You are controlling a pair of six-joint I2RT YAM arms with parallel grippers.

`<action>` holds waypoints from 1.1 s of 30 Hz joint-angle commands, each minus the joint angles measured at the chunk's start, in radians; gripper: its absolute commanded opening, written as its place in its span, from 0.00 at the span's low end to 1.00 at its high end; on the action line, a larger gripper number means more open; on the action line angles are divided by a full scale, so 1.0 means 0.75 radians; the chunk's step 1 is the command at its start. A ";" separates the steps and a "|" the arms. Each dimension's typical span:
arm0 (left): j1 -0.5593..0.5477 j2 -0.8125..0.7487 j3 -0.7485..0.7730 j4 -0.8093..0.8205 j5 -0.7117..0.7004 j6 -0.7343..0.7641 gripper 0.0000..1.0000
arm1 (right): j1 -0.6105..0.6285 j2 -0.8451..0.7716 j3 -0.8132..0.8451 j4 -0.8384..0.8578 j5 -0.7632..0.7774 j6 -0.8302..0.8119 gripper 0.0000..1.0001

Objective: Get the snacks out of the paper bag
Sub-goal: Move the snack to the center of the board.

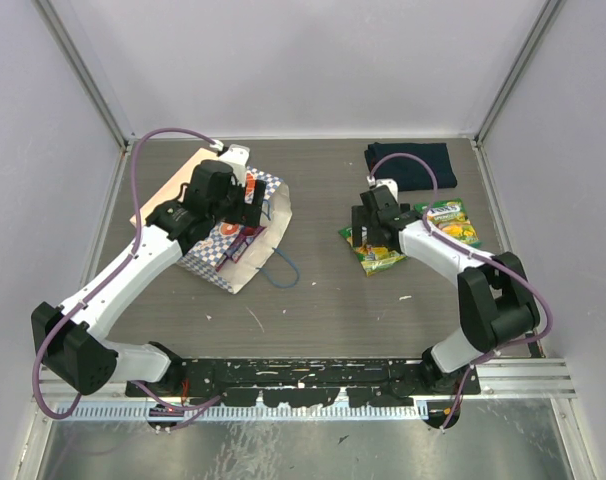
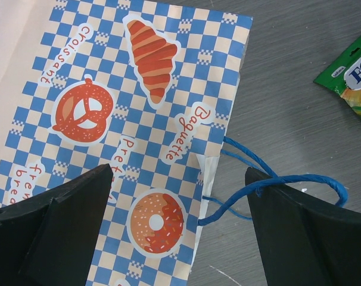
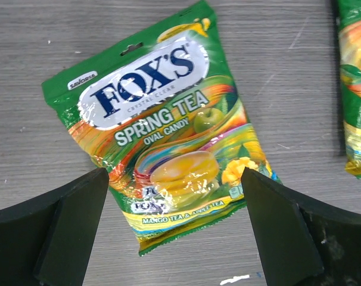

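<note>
The paper bag (image 1: pixel 265 243) lies on its side at the table's left, its blue-and-white checkered face (image 2: pixel 139 89) printed with orange pastries. Its blue cord handles (image 2: pixel 276 179) trail onto the table toward the middle. My left gripper (image 2: pixel 179 179) hovers open over the bag's mouth edge, one finger beside the cords, holding nothing. Two green snacks lie flat at the right: one packet (image 3: pixel 168 131) directly beneath my open right gripper (image 3: pixel 174 179), the other (image 1: pixel 453 222) just to its right. The jaws stand wide on either side of the nearer packet, apart from it. The bag's inside is partly visible.
A dark navy folded cloth (image 1: pixel 410 165) lies at the back right, behind the packets. White walls enclose the grey table on three sides. A metal rail (image 1: pixel 313 380) with both arm bases runs along the near edge.
</note>
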 commanded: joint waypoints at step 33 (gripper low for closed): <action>0.015 0.028 0.055 0.090 -0.018 0.032 0.96 | -0.193 0.415 0.122 0.120 0.094 0.111 1.00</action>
